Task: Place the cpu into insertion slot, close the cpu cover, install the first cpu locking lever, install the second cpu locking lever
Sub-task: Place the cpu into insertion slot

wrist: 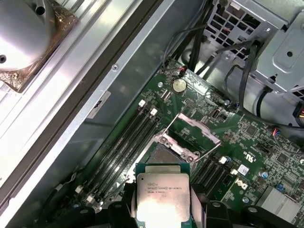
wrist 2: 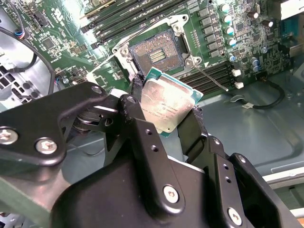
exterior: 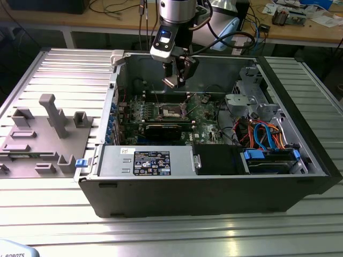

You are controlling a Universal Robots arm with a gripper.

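Ribbed metal table [exterior: 161, 235] carries open computer case [exterior: 214, 187]; grey fixture block [exterior: 32, 152] beside, exterior view's left.

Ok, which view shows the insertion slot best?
Second wrist view: the insertion slot lies open and nearly whole. In the first wrist view the cpu hides part; the exterior view shows it small.

An open dark computer case [exterior: 214, 188] lies on a ribbed metal table [exterior: 171, 235]. Inside are a green motherboard [exterior: 208, 115], a labelled grey power supply [exterior: 147, 160] along the near wall, and blue cables [exterior: 263, 131] toward the exterior view's right. In the first wrist view, what looks like a coin cell [wrist: 179, 85] sits on the motherboard. A grey moulded fixture [exterior: 37, 142] rests outside, at the exterior view's left.
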